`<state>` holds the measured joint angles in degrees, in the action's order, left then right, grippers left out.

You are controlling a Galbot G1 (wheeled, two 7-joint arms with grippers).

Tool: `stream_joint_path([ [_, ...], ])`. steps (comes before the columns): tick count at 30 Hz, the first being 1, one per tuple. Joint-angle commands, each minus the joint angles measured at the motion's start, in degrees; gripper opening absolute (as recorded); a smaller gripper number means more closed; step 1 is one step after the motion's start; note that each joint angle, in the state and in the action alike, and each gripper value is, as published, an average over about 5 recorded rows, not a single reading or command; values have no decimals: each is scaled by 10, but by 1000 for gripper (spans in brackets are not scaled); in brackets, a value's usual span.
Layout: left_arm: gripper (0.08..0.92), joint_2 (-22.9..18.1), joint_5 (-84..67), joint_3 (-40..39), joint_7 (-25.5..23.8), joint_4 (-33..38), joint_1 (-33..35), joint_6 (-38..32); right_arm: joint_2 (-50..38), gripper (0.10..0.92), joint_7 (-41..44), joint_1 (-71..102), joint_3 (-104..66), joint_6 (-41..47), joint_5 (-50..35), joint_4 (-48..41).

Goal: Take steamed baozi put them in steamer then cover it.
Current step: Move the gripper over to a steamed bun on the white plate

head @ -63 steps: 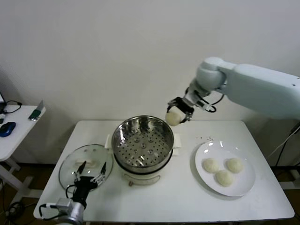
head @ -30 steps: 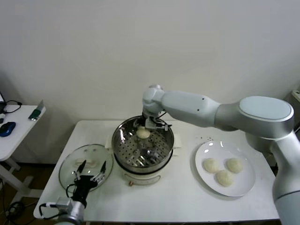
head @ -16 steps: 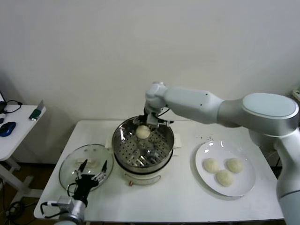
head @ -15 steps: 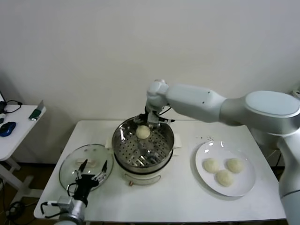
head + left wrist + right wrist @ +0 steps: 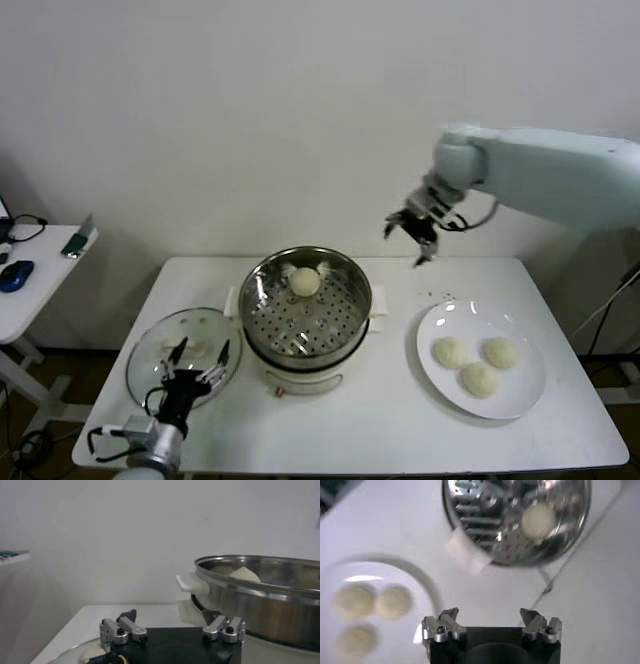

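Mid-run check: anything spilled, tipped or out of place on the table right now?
Nothing stands out. One baozi sits inside the steamer, three wait on the plate, and the glass cover lies flat beside the steamer. The right gripper hangs open and empty above the table; the left gripper is open over the cover.

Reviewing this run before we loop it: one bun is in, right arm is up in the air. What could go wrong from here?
1. The three baozi on the plate sit close together; the open right gripper may nudge a neighbour while picking one.
2. The baozi in the steamer sits against the far wall of the steamer; later drops could land on it.
3. The open left gripper hovers over the cover, whose handle is partly hidden.
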<state>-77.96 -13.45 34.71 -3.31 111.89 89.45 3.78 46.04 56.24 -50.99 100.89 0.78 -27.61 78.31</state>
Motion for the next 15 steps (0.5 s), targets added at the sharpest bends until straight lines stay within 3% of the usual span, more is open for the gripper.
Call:
stream_joint_path([
  [1,823,0,-1,2,0,-1,0,-1,-183,823,-43,84,6,186,-46,119],
  [15,823,1,1,9,1,-4,6,-6,-166,823,-87,326,-203,238,90,47],
])
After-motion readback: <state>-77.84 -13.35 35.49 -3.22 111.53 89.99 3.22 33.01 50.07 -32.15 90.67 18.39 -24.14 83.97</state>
